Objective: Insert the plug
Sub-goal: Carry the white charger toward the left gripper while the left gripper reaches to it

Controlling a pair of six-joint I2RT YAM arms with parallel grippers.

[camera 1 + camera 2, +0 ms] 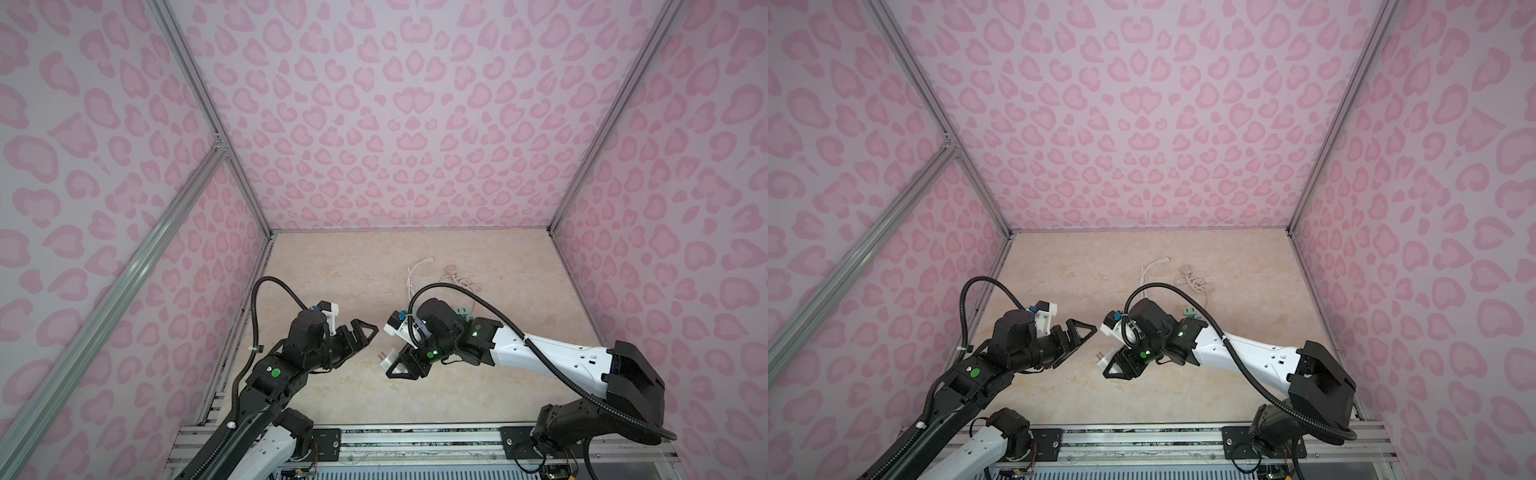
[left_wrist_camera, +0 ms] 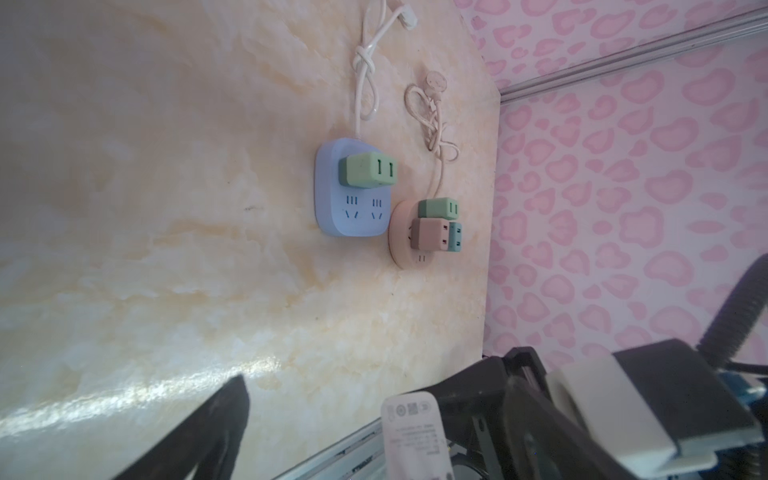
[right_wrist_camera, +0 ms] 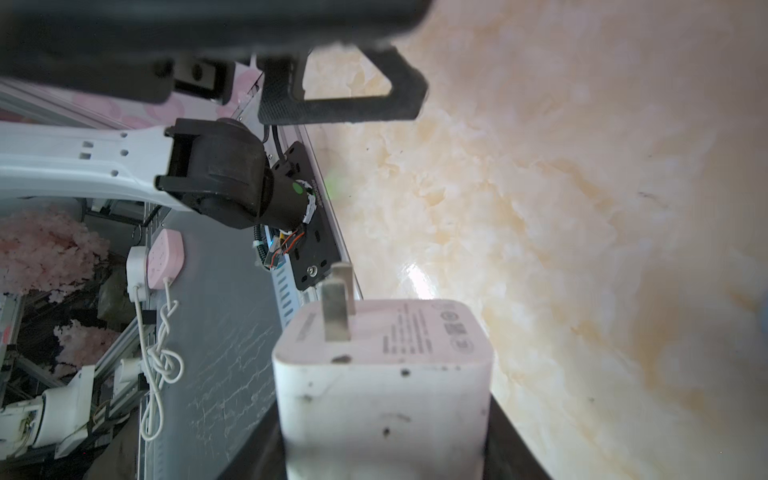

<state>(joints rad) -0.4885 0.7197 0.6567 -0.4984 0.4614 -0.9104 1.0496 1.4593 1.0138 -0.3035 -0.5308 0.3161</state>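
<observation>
Plug (image 3: 382, 374) clamped in right gripper (image 1: 390, 365), left gripper (image 1: 365, 332) apparently spread wide

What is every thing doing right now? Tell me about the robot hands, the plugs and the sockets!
left gripper: open, empty.
right gripper: shut on the white plug.
white plug: held, not plugged in, prongs bare.
blue power strip: green adapter plugged in, lower sockets free.
round socket: three adapters plugged in, green, pink, teal.
white cord: knotted.
beige cord: knotted.
</observation>
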